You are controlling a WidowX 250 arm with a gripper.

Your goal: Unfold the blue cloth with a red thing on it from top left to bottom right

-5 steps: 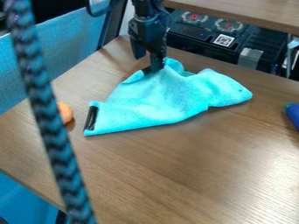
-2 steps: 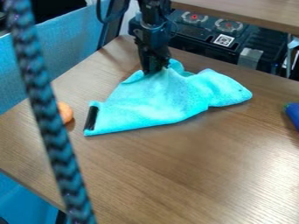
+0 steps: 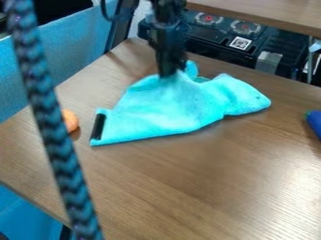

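Camera view has an orange object (image 3: 72, 121) sitting at nine o'clock on your worktop (image 3: 201, 187). Rightward, the blue cloth (image 3: 169, 110) is lying rumpled from nine toward two o'clock, and your tool (image 3: 167, 74) is grasping it at twelve. A dark blue item (image 3: 316, 123) is resting at three.

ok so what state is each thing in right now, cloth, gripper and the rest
blue cloth, bunched and creased, not spread flat
gripper, down at the cloth's upper edge
black strip, at the cloth's left end
orange object, on the table, partly behind the cord
braided cord, stretched nearly straight
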